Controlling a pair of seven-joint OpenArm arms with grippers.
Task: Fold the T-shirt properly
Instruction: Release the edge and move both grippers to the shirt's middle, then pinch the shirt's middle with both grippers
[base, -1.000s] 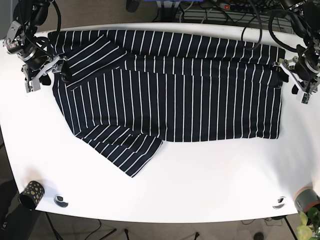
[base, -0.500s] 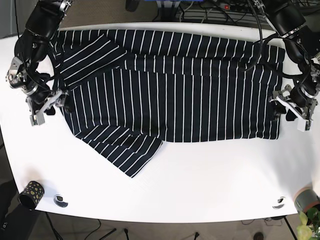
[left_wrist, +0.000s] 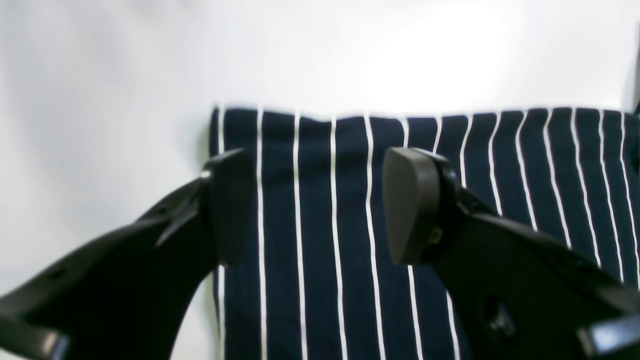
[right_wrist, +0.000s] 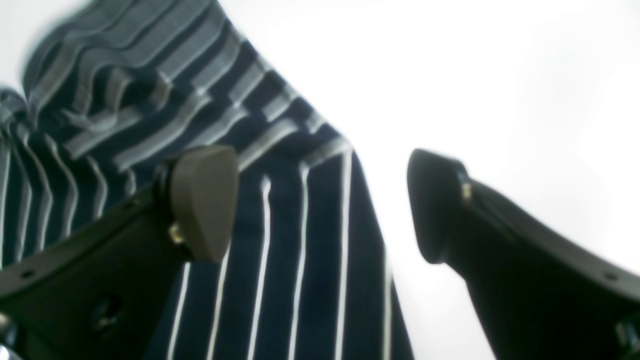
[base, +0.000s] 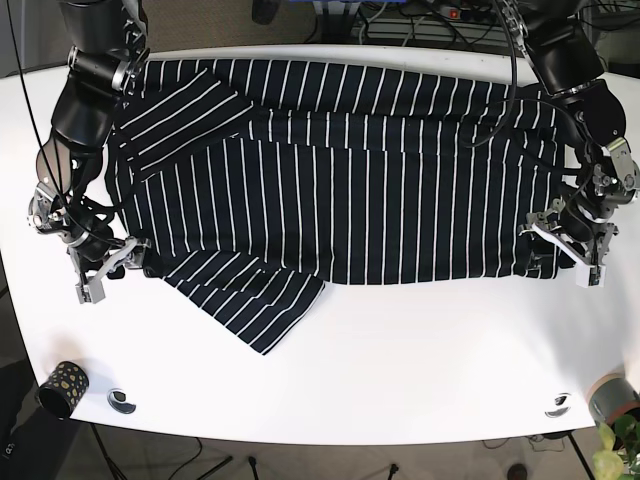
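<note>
The striped T-shirt (base: 340, 180) lies spread across the back half of the white worktop (base: 400, 370), already partly doubled over, with one sleeve (base: 255, 305) poking out toward the front on the base view's left. Both arms are down at its front corners. The left gripper (left_wrist: 317, 205) has its jaws partly open and empty, straddling the hem corner with cloth between them and the hem edge just beyond. The right gripper (right_wrist: 320, 205) is gaping and likewise holding nothing, one finger over the fabric, the other over bare worktop, so the shirt's slanted edge runs between them.

What I'd worry about is the pinch. If the jaws close flat on the cloth without getting under the edge, they may skid off, or catch only the top layer where the shirt is doubled, and the fold would come up crooked. On the right side the fabric looks bunched and wrinkled near the finger, so a grab there could drag a crease along. Uneven lifting between the two arms would skew the stripes.

There's plenty of bare worktop in front of the shirt. A small spotted cup (base: 64, 385) sits at the near corner, well apart from the cloth.
</note>
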